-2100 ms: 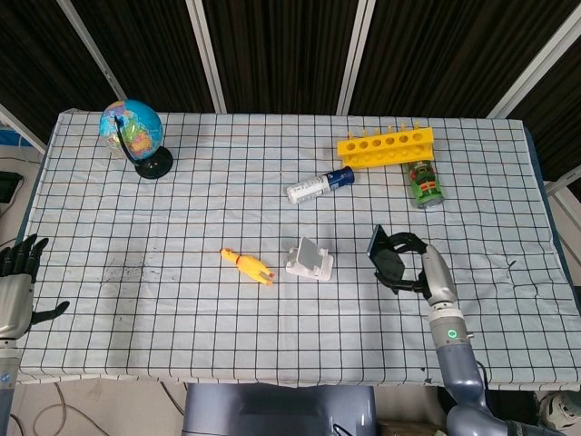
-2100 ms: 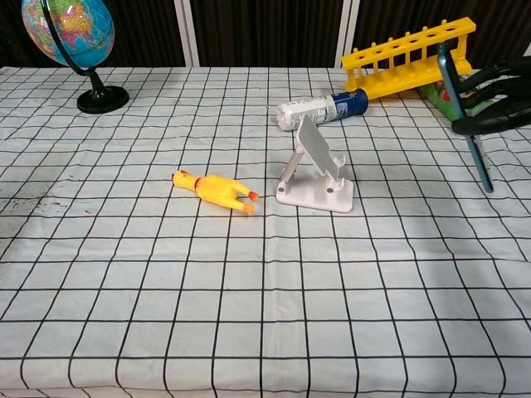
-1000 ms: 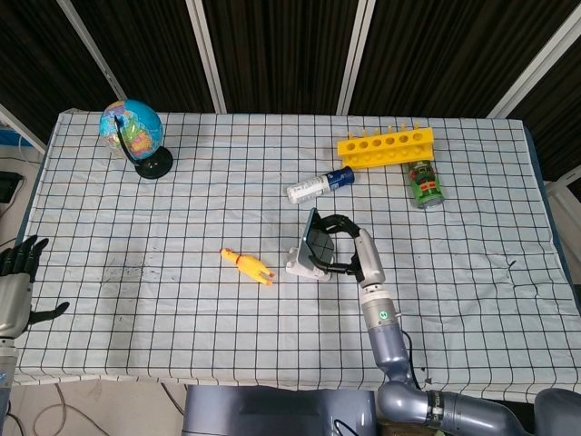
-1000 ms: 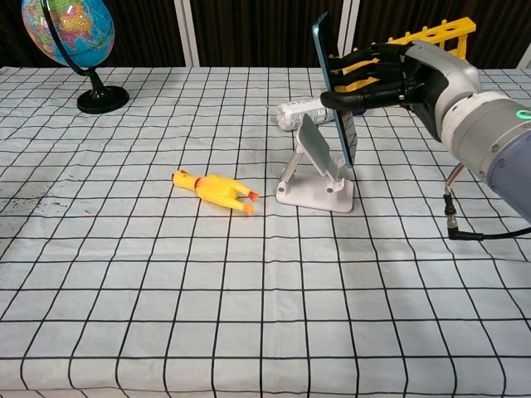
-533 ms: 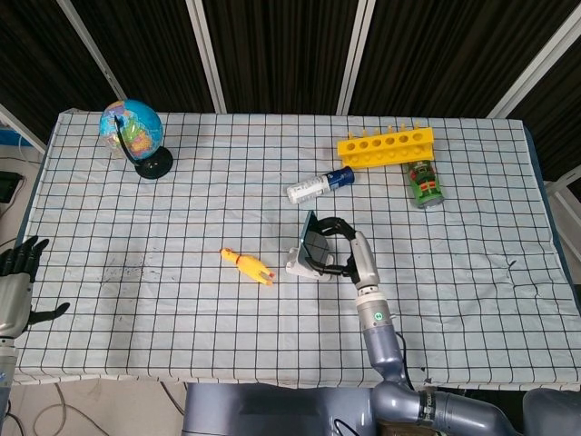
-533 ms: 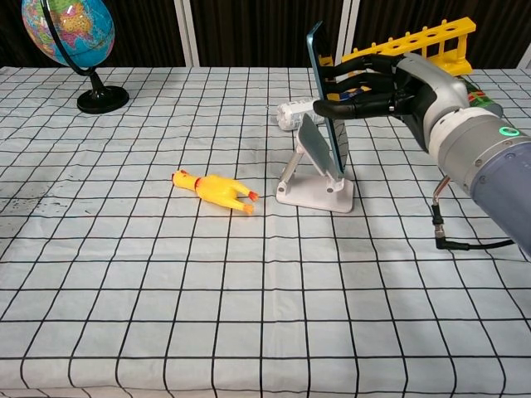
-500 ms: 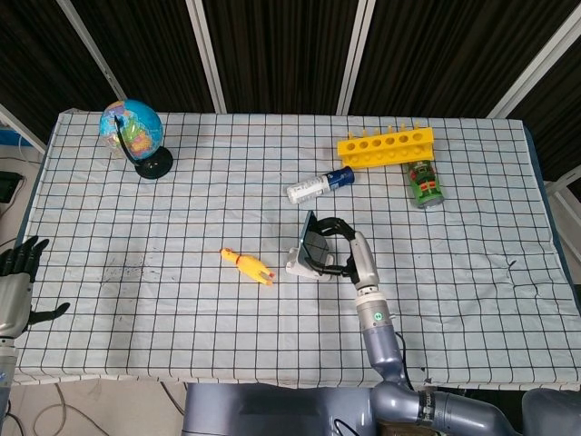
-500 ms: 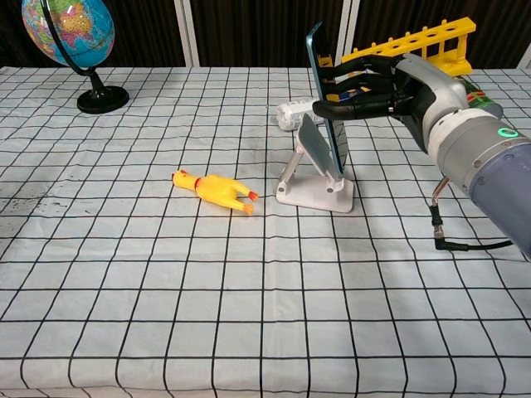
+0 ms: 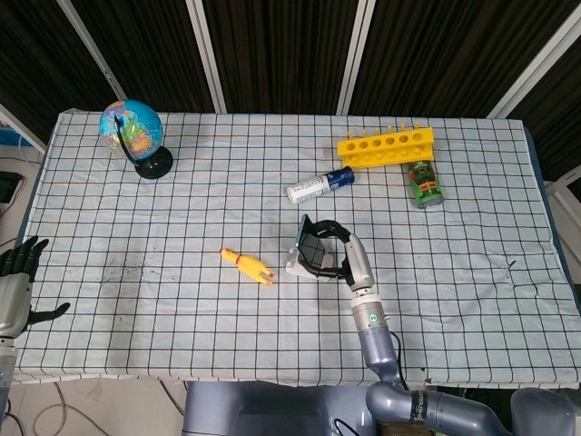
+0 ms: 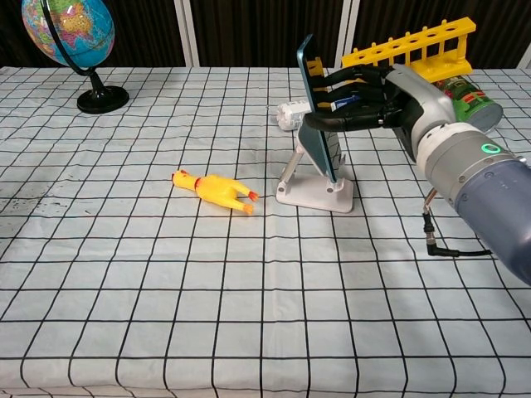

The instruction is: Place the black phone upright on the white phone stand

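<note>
My right hand (image 10: 365,101) (image 9: 338,250) grips the black phone (image 10: 314,99) (image 9: 313,243) upright, fingers wrapped around its back and edges. The phone leans against the sloped back of the white phone stand (image 10: 314,184) (image 9: 302,264), its lower edge down near the stand's ledge. Whether it rests on the ledge I cannot tell. My left hand (image 9: 16,282) hangs open off the table's left edge, far from the stand.
A yellow rubber chicken (image 10: 214,188) lies left of the stand. Behind the stand lie a white-and-blue tube (image 10: 290,114), a yellow test-tube rack (image 10: 411,46) and a green can (image 10: 465,93). A globe (image 10: 70,37) stands at the back left.
My right hand has carried the phone from the right side of the table over to the stand, then tipped and lowered it against the stand's back. The left hand has stayed put.
</note>
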